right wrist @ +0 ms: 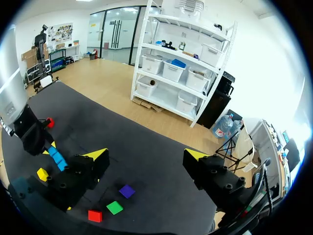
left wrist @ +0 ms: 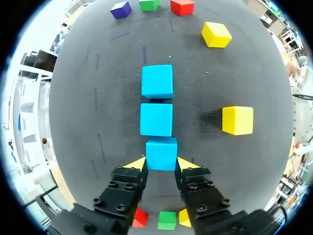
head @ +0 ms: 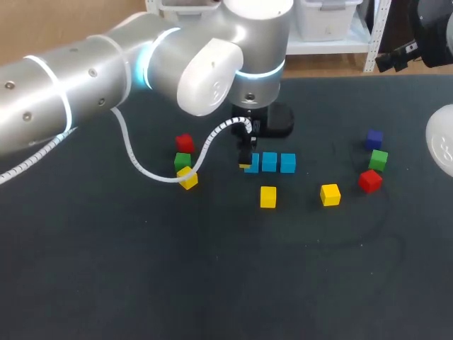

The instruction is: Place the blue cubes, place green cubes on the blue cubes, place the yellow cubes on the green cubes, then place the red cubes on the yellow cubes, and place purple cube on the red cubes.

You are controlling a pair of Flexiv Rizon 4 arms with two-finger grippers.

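Note:
Three blue cubes lie in a row on the black table. My left gripper (left wrist: 161,164) is shut on the nearest blue cube (left wrist: 161,153), its yellow tips against both sides, and it hides part of that cube (head: 253,166) in the head view. The middle blue cube (left wrist: 156,119) and far blue cube (left wrist: 157,81) lie straight ahead of it. Two yellow cubes (head: 267,197) (head: 330,194) sit in front of the row. Red (head: 185,142), green (head: 182,161) and yellow (head: 187,177) cubes cluster to the left. Purple (head: 374,139), green (head: 379,159) and red (head: 369,180) cubes lie to the right. My right gripper (right wrist: 146,155) hangs open and empty high above that group.
The left arm's white cable (head: 152,173) loops down near the left cluster. My right arm (head: 442,149) shows only at the right edge of the head view. The near half of the table (head: 212,283) holds no objects.

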